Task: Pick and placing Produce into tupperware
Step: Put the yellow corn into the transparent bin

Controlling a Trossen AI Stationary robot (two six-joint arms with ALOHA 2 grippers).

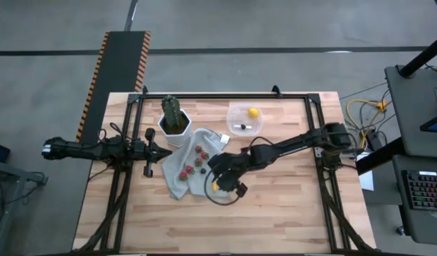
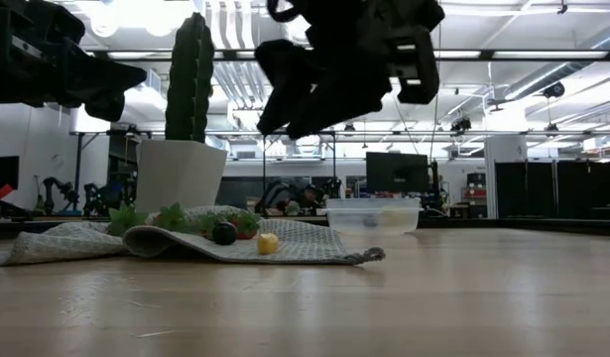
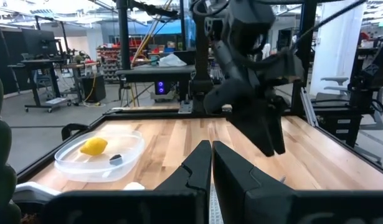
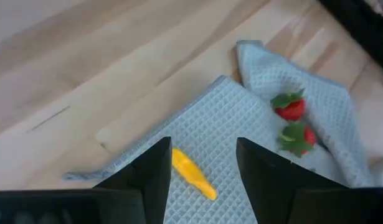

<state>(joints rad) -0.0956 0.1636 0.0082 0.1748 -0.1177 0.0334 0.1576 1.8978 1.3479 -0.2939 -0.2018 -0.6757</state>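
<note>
From my left wrist camera I see the left gripper (image 3: 211,163) with its two dark fingers pressed together, pointing across the wooden table (image 3: 179,134). Farther off sits the clear tupperware (image 3: 101,155), holding a yellow lemon (image 3: 93,147) and a small dark piece (image 3: 115,159) just beside it. The right arm (image 3: 250,68) hangs above the table beyond my fingers. Behind the table I see a workshop with desks and racks.

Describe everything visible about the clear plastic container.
The container is a shallow, clear plastic tub with rounded corners and no lid on it. It sits flat on the wooden table near the far edge, apart from the cloth and the cactus pot. Inside lie a yellow lemon and one small dark piece. Nothing grips it.
</note>
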